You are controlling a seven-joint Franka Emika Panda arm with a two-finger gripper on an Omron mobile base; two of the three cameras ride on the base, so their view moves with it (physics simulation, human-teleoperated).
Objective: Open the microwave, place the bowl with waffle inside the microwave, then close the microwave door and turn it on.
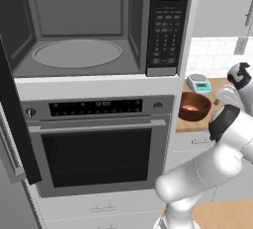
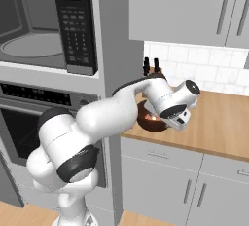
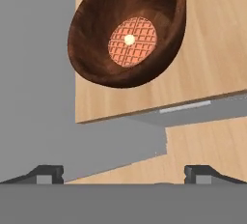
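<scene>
The microwave (image 1: 76,30) stands open, showing its grey cavity and glass turntable, with the keypad strip (image 1: 167,30) on its right. The microwave door (image 1: 17,124) is swung out to the left, a black panel seen edge-on. To the right of the oven column, the reddish-brown bowl with waffle (image 1: 193,105) sits on the wooden counter. In the hand view the bowl with waffle (image 3: 128,30) lies ahead, the round waffle flat in its bottom. My gripper (image 3: 125,175) hovers above the counter's front edge, just short of the bowl, open and empty. From the right base view my gripper (image 2: 178,119) partly hides the bowl with waffle (image 2: 148,122).
An oven (image 1: 99,144) with a horizontal handle sits under the microwave. A small white-and-teal scale (image 1: 198,83) stands behind the bowl. Dark knife handles (image 2: 151,65) rise at the counter's back. The wooden counter (image 2: 219,118) runs on to the right, with cabinets above and drawers below.
</scene>
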